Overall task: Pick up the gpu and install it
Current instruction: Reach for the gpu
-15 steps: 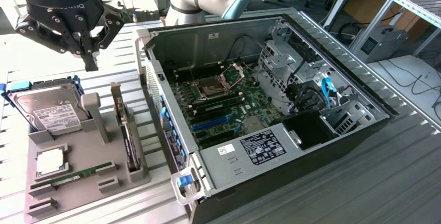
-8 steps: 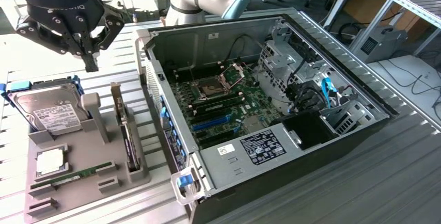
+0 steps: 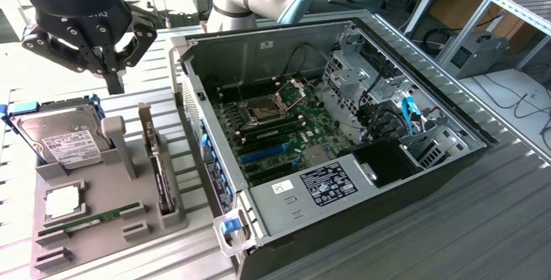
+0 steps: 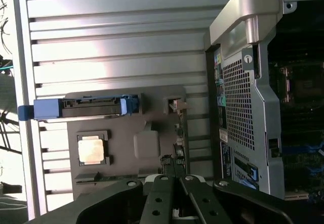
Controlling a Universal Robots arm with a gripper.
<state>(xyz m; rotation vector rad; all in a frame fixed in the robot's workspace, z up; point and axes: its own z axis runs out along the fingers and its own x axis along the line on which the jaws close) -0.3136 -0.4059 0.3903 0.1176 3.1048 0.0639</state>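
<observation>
The gpu (image 3: 157, 164) is a thin dark card with a silver end bracket, standing on its edge in a slot of the grey holder tray (image 3: 103, 241) at the exterior view's left. My gripper (image 3: 115, 85) hangs above the far end of the tray, a little up and to the left of the card's top end. Its fingers are shut together and hold nothing. From the wrist, the card (image 4: 178, 133) shows edge-on just beyond the shut fingertips (image 4: 174, 181). The open computer case (image 3: 344, 131) lies to the right of the tray, its motherboard with blue slots (image 3: 267, 154) exposed.
The tray also carries a silver hard drive in a blue caddy (image 3: 60, 135), a square CPU (image 3: 64, 201) and a green RAM stick (image 3: 90, 219). The case's metal wall (image 4: 248, 107) rises close beside the card. Everything rests on a ribbed metal table (image 3: 482, 228).
</observation>
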